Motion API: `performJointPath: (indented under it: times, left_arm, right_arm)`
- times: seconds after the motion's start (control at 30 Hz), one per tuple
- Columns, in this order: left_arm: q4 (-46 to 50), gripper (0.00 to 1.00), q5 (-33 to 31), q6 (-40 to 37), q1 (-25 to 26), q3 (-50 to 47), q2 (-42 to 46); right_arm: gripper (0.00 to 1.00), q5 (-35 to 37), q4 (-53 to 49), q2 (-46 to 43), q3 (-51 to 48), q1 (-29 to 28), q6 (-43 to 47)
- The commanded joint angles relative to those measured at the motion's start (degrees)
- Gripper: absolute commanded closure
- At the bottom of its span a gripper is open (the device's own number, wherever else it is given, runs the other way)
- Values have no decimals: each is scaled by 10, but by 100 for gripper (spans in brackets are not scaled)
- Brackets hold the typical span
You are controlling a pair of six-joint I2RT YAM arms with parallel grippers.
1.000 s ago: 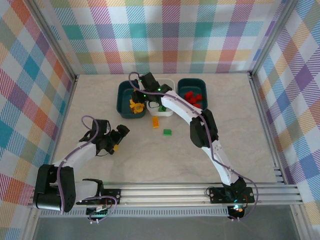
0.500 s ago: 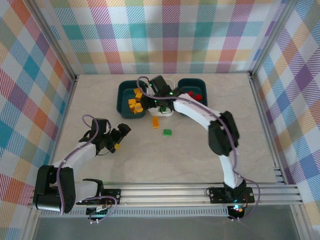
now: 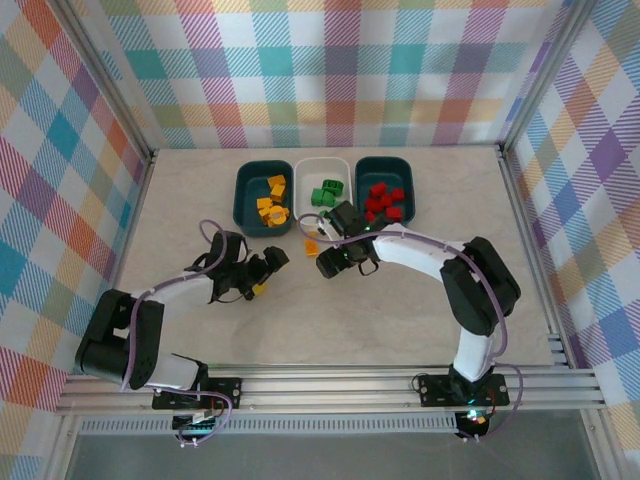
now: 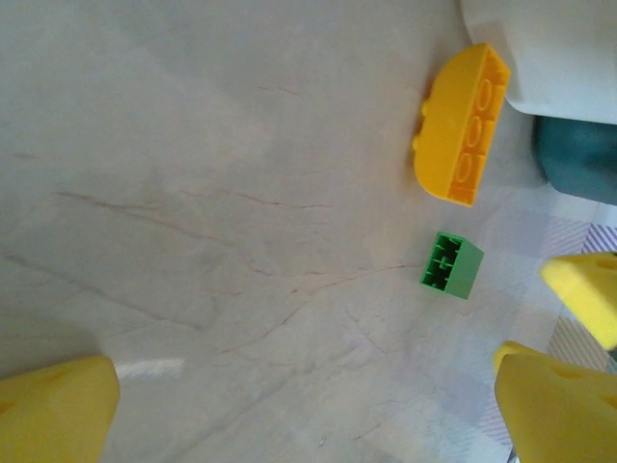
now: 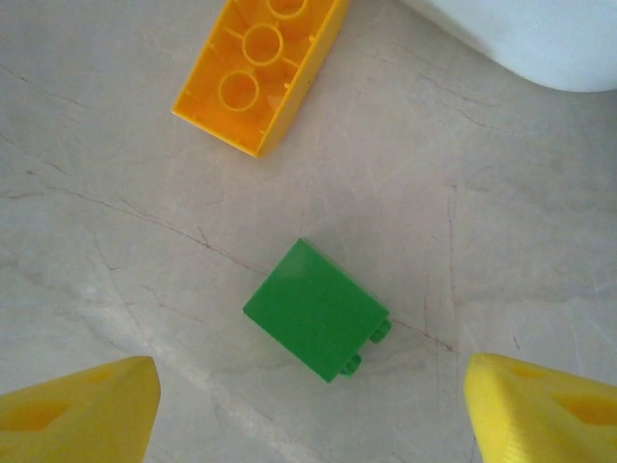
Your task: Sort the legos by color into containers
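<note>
Two legos lie loose on the table: a green brick and an orange brick. My right gripper hovers open over the green brick, which lies between its yellow fingers untouched. Off to the left, my left gripper is open over bare table. Of the containers, the left teal tub holds orange bricks, the white tub green ones, the right teal tub red ones.
The tubs stand in a row at the back of the marble-patterned table. A corner of the white tub is close behind the orange brick. Plaid walls and metal rails enclose the table.
My right gripper let go of an orange brick over the left teal tub, drew back towards me and widened over the green brick. My left gripper moved right towards the middle.
</note>
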State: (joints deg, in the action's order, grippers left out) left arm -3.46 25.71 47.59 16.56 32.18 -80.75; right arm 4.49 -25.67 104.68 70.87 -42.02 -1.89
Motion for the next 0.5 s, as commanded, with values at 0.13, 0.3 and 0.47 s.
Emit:
performJointPath:
  times: [0.13,0.3,0.47]
  left_arm:
    - [-20,0,-3,12,3,11,-11]
    - [-13,0,-4,13,3,13,-9]
    - [2,0,-14,9,3,17,0]
  right_arm:
    - [19,-18,32,74,51,-1,49]
    - [21,-54,38,87,46,-1,53]
    - [24,-88,34,40,-10,-5,33]
